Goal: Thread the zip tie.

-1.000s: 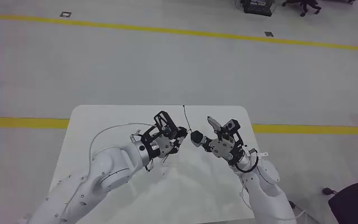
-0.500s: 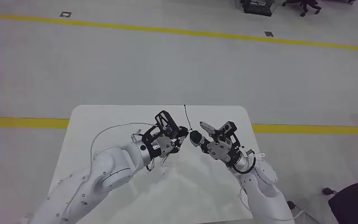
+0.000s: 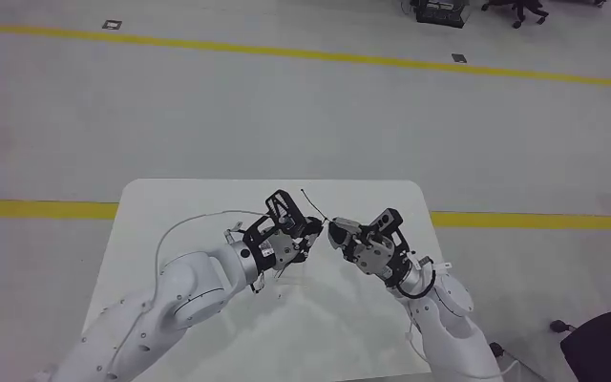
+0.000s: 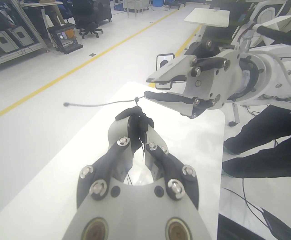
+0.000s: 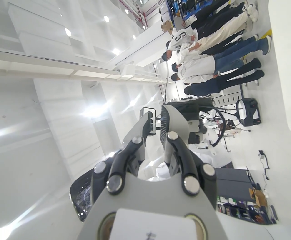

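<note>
We see the zip tie [image 4: 100, 105] held up in the air above the table [image 4: 68, 159], near the middle of its far edge, between the two arms. The left gripper [image 4: 137, 117] is clenched on it. Its black pads pinch the tie just under the small square head, and a loose black end hangs down between the fingers toward the wrist. From the head the thin strap runs out sideways, slightly bowed, away from the right gripper [image 4: 147, 87], and ends in a small dark tip. On the head's other side a short stub of strap reaches the tip of that gripper's lower finger [image 4: 163, 97]. We cannot tell whether they touch. The right gripper's fingers are spread apart with nothing between them, the upper one well above the stub.

In the top view the left gripper [image 3: 305, 229] and the right gripper [image 3: 336, 231] sit almost tip to tip near the far edge of the table [image 3: 143, 239]. There the tie [image 3: 312, 204] shows as a thin dark line slanting away from them toward that edge. In its own wrist view the right gripper [image 5: 154, 114] shows a gap between its fingers.

A yellow floor stripe [image 3: 57, 208] shows beyond the table's left and right edges, and a second stripe [image 3: 286, 53] lies farther off. In the left wrist view a small white table [image 4: 206, 17] stands beyond the right gripper, and an office chair [image 4: 89, 27] stands across the floor.
</note>
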`<state>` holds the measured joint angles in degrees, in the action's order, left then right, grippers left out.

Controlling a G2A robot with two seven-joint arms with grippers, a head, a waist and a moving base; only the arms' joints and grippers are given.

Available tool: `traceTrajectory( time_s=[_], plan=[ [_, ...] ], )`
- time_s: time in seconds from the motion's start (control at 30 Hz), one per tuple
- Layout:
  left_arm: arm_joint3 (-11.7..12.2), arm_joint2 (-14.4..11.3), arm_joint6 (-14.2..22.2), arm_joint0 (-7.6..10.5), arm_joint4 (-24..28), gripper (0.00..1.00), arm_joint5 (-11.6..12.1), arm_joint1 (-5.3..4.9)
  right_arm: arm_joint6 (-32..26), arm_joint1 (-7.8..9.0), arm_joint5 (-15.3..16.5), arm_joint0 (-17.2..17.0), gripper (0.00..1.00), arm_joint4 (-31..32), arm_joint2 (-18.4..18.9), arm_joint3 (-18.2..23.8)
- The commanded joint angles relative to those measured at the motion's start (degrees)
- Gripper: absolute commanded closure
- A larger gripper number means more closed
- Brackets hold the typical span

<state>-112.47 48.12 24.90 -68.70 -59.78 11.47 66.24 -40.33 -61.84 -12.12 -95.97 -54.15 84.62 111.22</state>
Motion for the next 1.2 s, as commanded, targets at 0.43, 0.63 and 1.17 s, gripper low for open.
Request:
traceTrajectory(
  time_s=[0.43, 0.63, 1.17],
  plan=[
    [-0.27, 1.07, -0.8, -0.82, -0.82, 1.0, -1.08, -0.04, -1.37, 0.02, 0.12, -0.79, 1.0, 0.61, 0.18, 0.18],
    [-0.26, 1.46, -1.0, -0.82, -0.96, 1.0, -0.95, -0.02, -2.53, 0.08, 0.09, -1.32, 1.0, 0.43, 0.73, 0.08],
    [-0.04, 1.62, -1.15, -0.93, -1.06, 1.0, -0.39, 0.11, -1.82, -0.04, 0.18, -0.81, 0.59, -0.24, 0.78, -0.38]
  ],
)
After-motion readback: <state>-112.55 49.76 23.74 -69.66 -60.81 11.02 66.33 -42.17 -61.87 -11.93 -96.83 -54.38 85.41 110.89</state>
